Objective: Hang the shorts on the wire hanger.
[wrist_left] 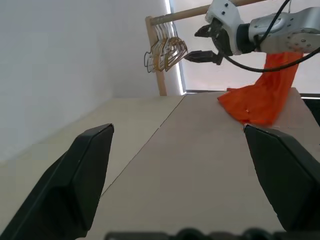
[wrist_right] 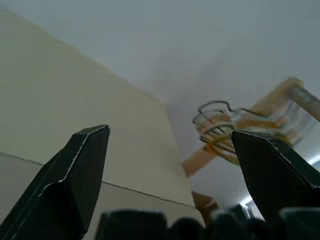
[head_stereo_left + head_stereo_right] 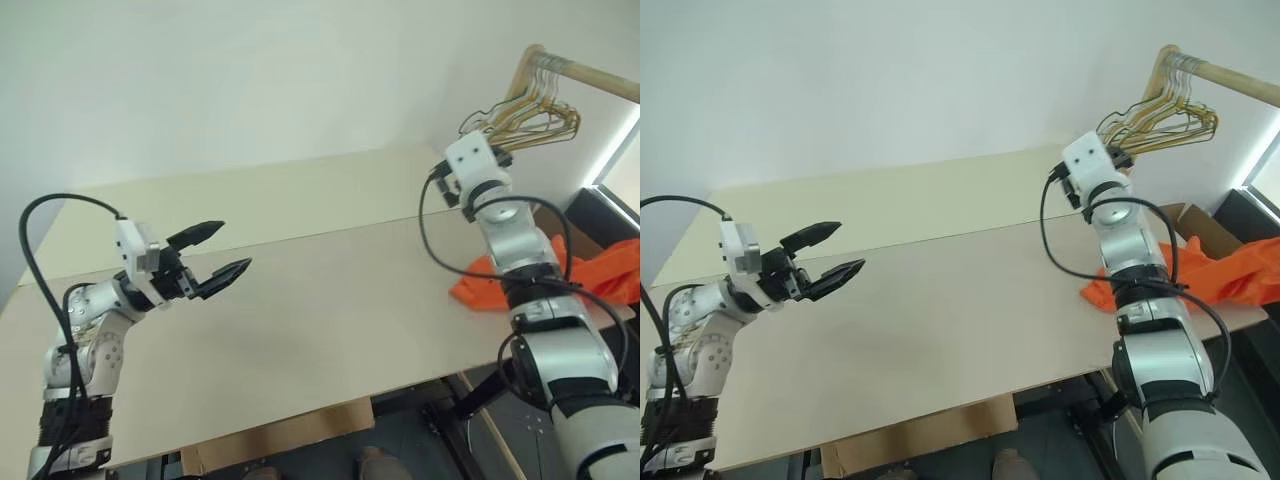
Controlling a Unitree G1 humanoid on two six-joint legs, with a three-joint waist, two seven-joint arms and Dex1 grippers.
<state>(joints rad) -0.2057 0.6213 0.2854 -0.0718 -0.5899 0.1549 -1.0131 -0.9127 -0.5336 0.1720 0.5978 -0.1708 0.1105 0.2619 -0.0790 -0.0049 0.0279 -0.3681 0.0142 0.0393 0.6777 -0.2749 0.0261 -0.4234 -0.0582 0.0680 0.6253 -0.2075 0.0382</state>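
The bright orange shorts (image 3: 478, 291) lie crumpled at the table's right edge, partly hidden behind my right forearm, and spill off to the right (image 3: 1240, 270). The wire hanger is on the rail. My right gripper (image 1: 198, 44) is raised above the table's far right corner, open and empty. It points toward the rail, and its fingers (image 2: 75, 175) frame the hanger bunch. My left gripper (image 3: 232, 249) hovers over the left part of the table, open with nothing between its fingers (image 1: 87, 170), and points across toward the shorts (image 1: 260, 97).
A dense bunch of gold wire hangers (image 3: 530, 115) hangs from a wooden rail (image 3: 590, 75) at the far right. The beige table (image 3: 330, 320) has a seam along its length. A cardboard box (image 3: 1195, 222) stands beyond the table, another (image 3: 280, 438) under its front edge.
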